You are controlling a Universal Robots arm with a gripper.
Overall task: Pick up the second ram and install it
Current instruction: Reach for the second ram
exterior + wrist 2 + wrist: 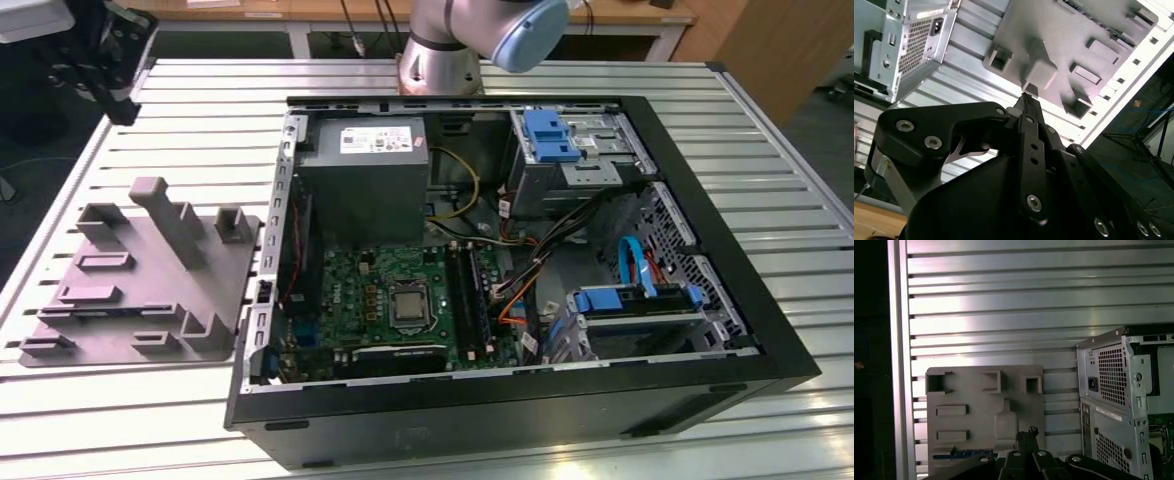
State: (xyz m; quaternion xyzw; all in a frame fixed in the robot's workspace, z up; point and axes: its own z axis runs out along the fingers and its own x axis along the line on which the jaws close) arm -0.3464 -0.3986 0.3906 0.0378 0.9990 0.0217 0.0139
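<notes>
**Fig. – Gripper over parts tray, ram not yet picked.**

Exterior view: open PC case (pixel 534 400) lies on its side on a slatted metal table (pixel 747 120). Inside it are the PSU (pixel 360 180), the mainboard (pixel 360 290) w/ CPU socket (pixel 407 305), and black slot rails (pixel 467 290) just beside the socket, toward the exterior view's right. A grey tray (pixel 134 300) w/ posts and pockets sits on the table, close to the case on the exterior view's left. The arm (pixel 454 45) rises from behind the case.

First wrist view: gripper (pixel 1027 432) looks down on the tray – fingertips drawn together, nothing between them. The ram (pixel 961 454) shows as a thin blue strip standing on edge in a tray slot, at the end away from the three square pockets. It is not in the gripper and not in the case. The fingertips do not touch the tray. The case's rear panel, w/ vent grilles, is next to the tray.

Second wrist view: side-on look along the gripper's black linkage, w/ the tip lined up in front of a tray post.
</notes>
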